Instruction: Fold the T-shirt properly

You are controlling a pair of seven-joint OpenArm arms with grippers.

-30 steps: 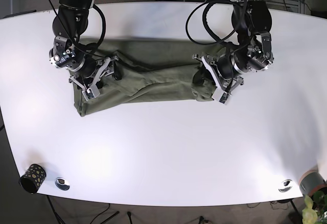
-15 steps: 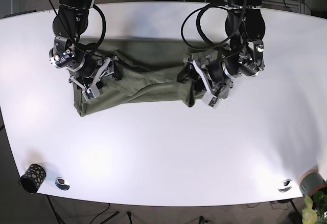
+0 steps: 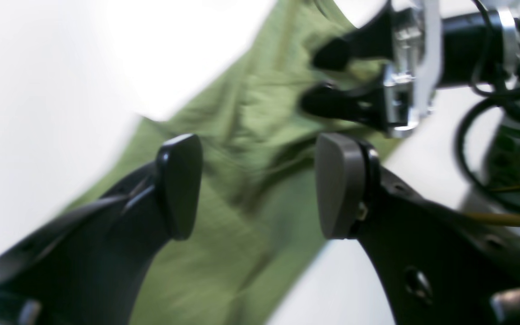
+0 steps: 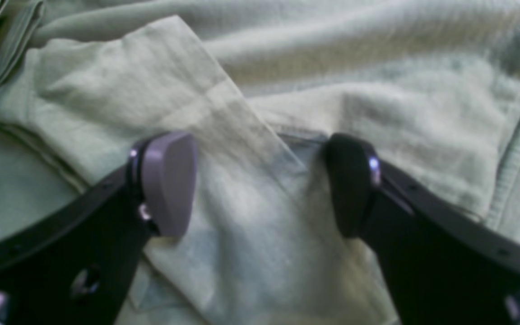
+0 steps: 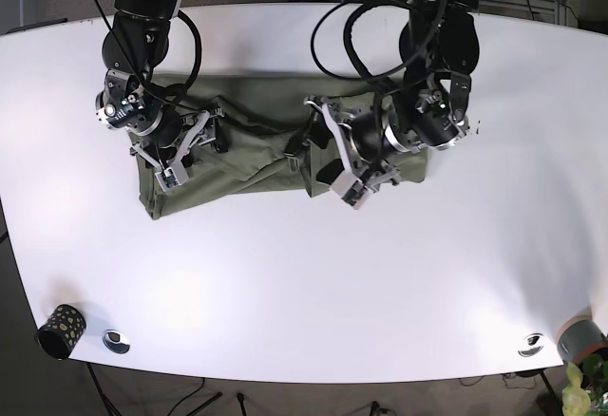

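The olive green T-shirt point(image 5: 252, 160) lies rumpled in a long band across the far half of the white table point(image 5: 304, 283). My left gripper point(image 5: 325, 150) is over the shirt's middle, jaws partly open with nothing between them. In the left wrist view the left gripper point(image 3: 255, 185) hovers above the blurred cloth point(image 3: 242, 225), facing my right gripper point(image 3: 325, 76). My right gripper point(image 5: 193, 145) is open over the shirt's left part. In the right wrist view the right gripper point(image 4: 260, 185) straddles a flat fold of cloth point(image 4: 224, 113); the fingertips point(image 4: 169, 180) are at the fabric.
A black patterned cup point(image 5: 60, 330) stands at the front left edge. Two metal fittings point(image 5: 115, 340) point(image 5: 530, 344) sit along the front edge, and a grey pot point(image 5: 581, 340) stands at the front right corner. Cables point(image 3: 490, 135) hang off the right arm.
My left arm has swept left along the shirt, from its right end to its middle, and the shirt's right end has shifted with it. The right arm has barely moved.
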